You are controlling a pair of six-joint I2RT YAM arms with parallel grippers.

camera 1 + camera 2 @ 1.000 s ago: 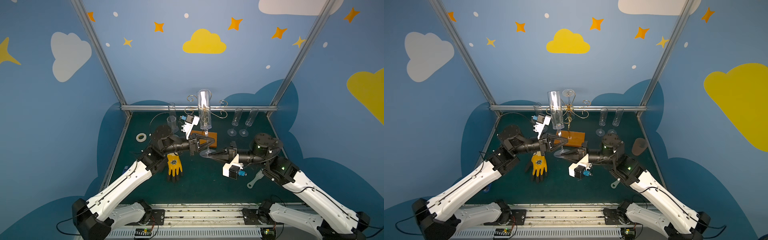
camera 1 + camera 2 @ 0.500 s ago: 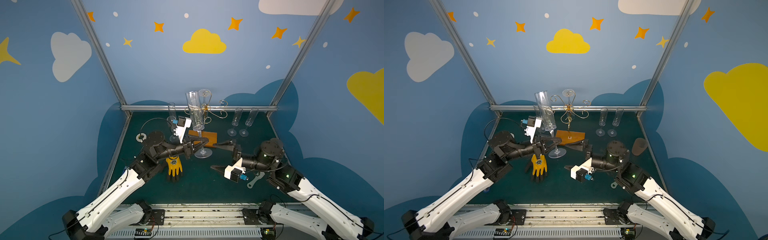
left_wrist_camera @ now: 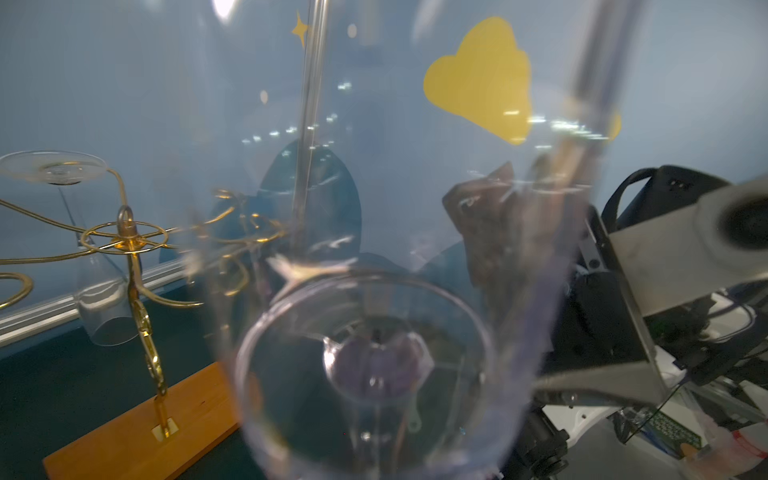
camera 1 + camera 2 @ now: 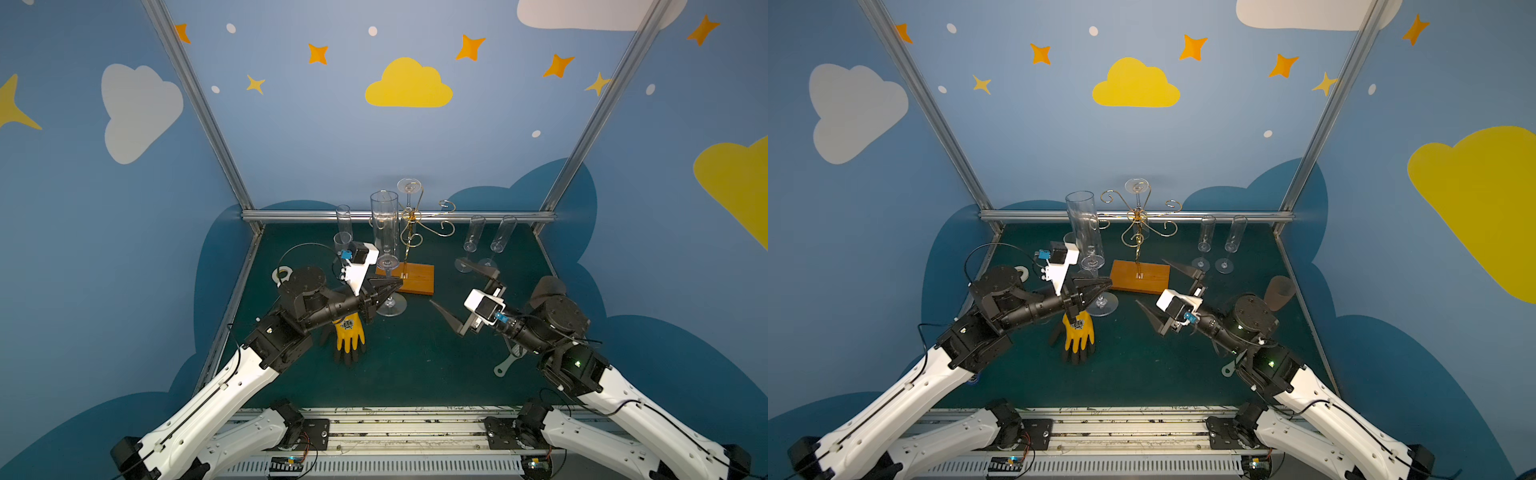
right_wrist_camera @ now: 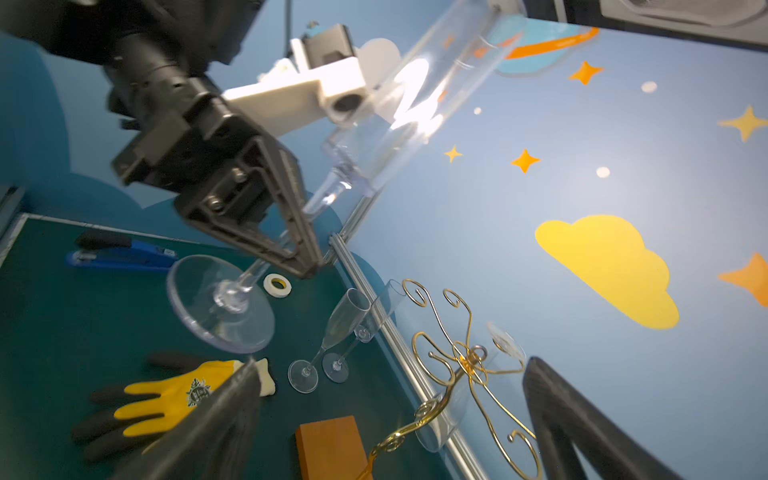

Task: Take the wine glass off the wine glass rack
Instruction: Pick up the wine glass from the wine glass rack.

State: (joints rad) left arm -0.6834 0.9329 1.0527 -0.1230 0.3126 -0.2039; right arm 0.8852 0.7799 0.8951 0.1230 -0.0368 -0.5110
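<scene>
Carries wine glass [image 4: 384, 228] leftward off wine glass rack [image 4: 415, 279]; pinches stem in left gripper [image 4: 392, 289]; holds right gripper [image 4: 446, 282] spread

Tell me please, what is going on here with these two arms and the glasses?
The left gripper is shut on the stem of a tall wine glass, holding it upright beside the wine glass rack, off its arms. The right gripper is open and empty, apart on the other side of the rack. A second glass hangs upside down on the rack.
</scene>
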